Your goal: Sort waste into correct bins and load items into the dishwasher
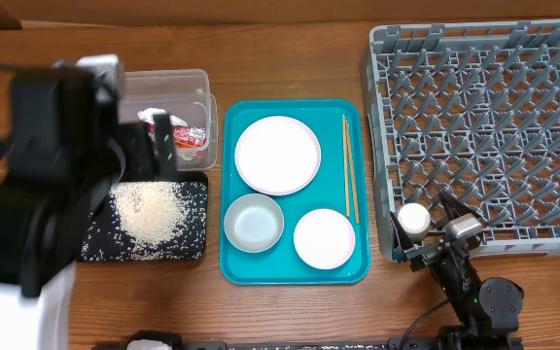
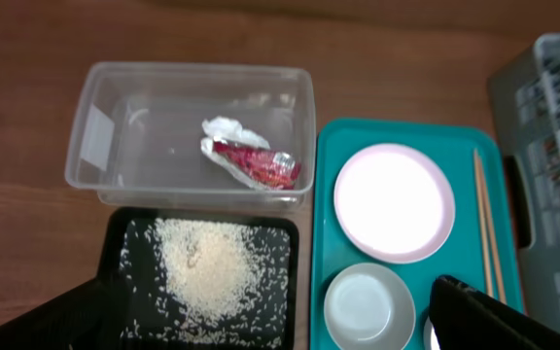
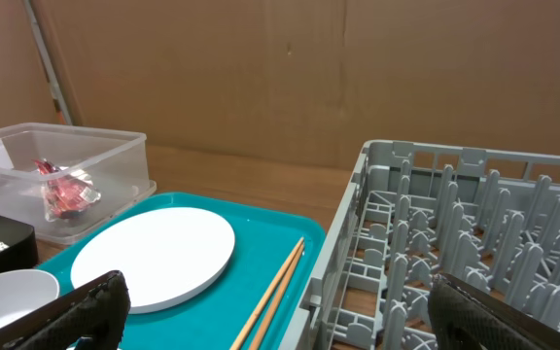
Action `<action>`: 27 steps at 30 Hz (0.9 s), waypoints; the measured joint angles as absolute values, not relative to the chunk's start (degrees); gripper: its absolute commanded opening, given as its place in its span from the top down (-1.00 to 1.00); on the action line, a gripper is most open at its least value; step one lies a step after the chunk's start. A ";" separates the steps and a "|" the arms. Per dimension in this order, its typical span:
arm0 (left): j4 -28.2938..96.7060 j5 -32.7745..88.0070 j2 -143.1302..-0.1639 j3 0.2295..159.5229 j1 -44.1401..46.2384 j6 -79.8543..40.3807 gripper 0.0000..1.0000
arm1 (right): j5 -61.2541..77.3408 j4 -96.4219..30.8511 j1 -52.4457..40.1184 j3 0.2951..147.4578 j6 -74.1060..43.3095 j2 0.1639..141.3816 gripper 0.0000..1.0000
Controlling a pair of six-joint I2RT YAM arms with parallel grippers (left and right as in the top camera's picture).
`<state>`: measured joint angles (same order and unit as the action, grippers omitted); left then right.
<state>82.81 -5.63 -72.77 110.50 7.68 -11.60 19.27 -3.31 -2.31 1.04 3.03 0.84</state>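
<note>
The red-and-white wrapper with tissue (image 2: 251,160) lies inside the clear tub (image 2: 100,146). Loose rice (image 2: 207,267) is heaped in the black tray (image 2: 129,238) in front of it. My left gripper (image 2: 280,332) hangs open above the clear tub's front edge, holding nothing. On the teal tray (image 1: 295,270) are two white plates (image 1: 277,154), a bowl (image 1: 254,222) (image 1: 324,238) and chopsticks (image 1: 350,165). A small white cup (image 1: 414,218) sits at the front left corner of the grey dish rack (image 1: 484,136). My right gripper (image 3: 295,326) is open and empty, straddling the rack's left wall.
The left arm (image 1: 47,175) covers the left parts of the tub and black tray in the overhead view. The right arm's base (image 1: 474,292) stands just in front of the rack. Bare wooden table lies beyond the tub and along the front edge.
</note>
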 measured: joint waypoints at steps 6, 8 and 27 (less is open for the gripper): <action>66.76 -6.07 -59.22 98.89 7.68 -11.03 -1.00 | 19.27 -3.29 -2.28 1.04 3.03 0.84 -1.00; 61.58 -6.22 -55.40 93.06 7.68 -10.50 -1.00 | 19.27 -3.29 -2.28 1.04 3.03 0.84 -1.00; 21.04 -5.96 -23.09 37.87 7.68 -10.31 -1.00 | 19.27 -3.53 -2.31 1.04 3.03 0.84 -1.00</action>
